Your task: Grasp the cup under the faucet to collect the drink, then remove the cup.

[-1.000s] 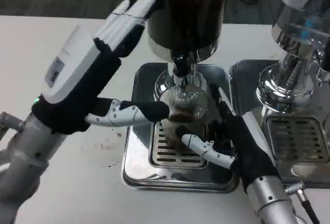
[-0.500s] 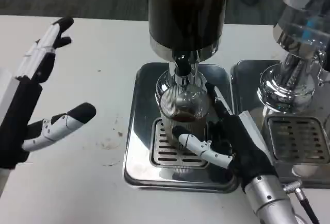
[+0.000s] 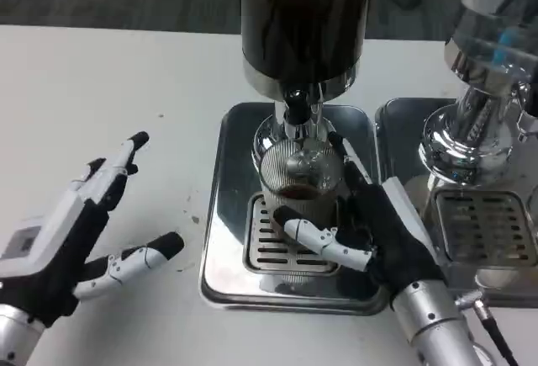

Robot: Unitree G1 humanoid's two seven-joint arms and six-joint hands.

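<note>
White tabletop [image 3: 126, 71] carries the whole setup. The dark-bodied dispenser [image 3: 303, 21] stands toward the far edge, right of centre, on a steel drip tray [image 3: 220, 214]. A second chrome dispenser [image 3: 479, 88] stands at the right edge.

The left robot hand [image 3: 80, 231] hovers over the near-left area of the tabletop, fingers spread, holding nothing, well apart from the tray.

The right robot hand [image 3: 370, 227] reaches in from the near-right and is open around the cup [image 3: 298, 183], thumb across its front and fingers around its right side.

The cup stands upright on the tray grille, directly under the faucet [image 3: 294, 114]. A shallow dark layer of drink shows inside.

Status: grasp not yet complete; collection appears at least started, as liquid is present, though no stream can be made out. Remaining: close the grasp, finish filling, if required, then withdraw the cup from under the faucet.
</note>
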